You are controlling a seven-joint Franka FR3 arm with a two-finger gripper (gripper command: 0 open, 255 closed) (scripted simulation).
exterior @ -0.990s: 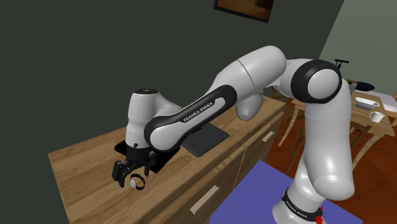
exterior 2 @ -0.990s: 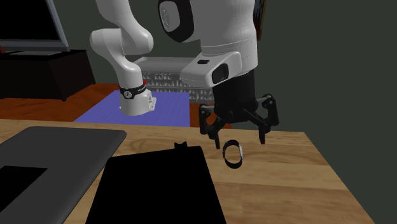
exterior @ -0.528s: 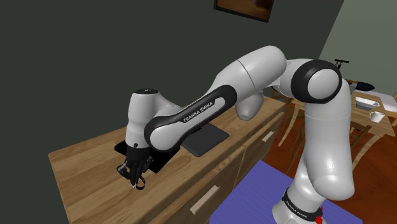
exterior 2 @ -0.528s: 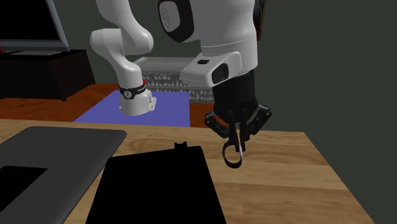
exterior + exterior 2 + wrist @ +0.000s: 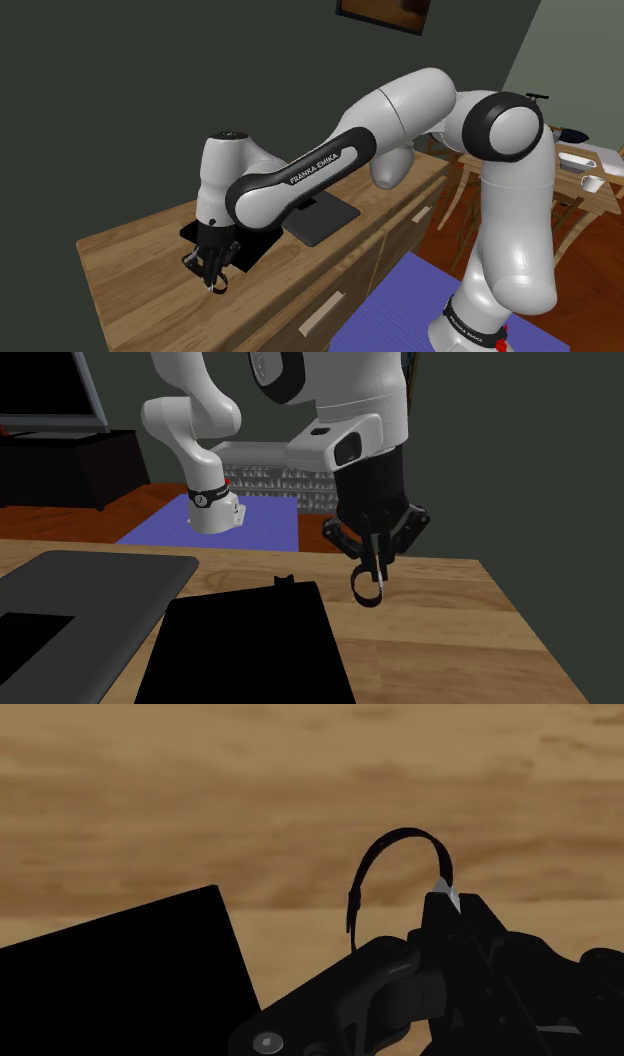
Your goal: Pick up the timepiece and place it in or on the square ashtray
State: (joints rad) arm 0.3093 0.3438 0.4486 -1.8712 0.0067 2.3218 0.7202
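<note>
Clenched on the watch (image 5: 403,831) with the black gripper (image 5: 377,578), fingers pinching the band with no gap between them. In the wrist view, dark strap looping out past the fingertips, above the wooden countertop (image 5: 450,642). Cannot tell whether the loop's lowest point touches the wood. In the second exterior view, hanging at two o'clock of the flat black square ashtray (image 5: 250,647), just beside its far corner, not on it. In the shoulder view, at six o'clock of that ashtray, near the counter's front edge. At nine o'clock of the ashtray in the second exterior view, lying flat and close beside it, a grey slab (image 5: 90,584). Beyond the counter at twelve o'clock, a blue mat (image 5: 255,517).
</note>
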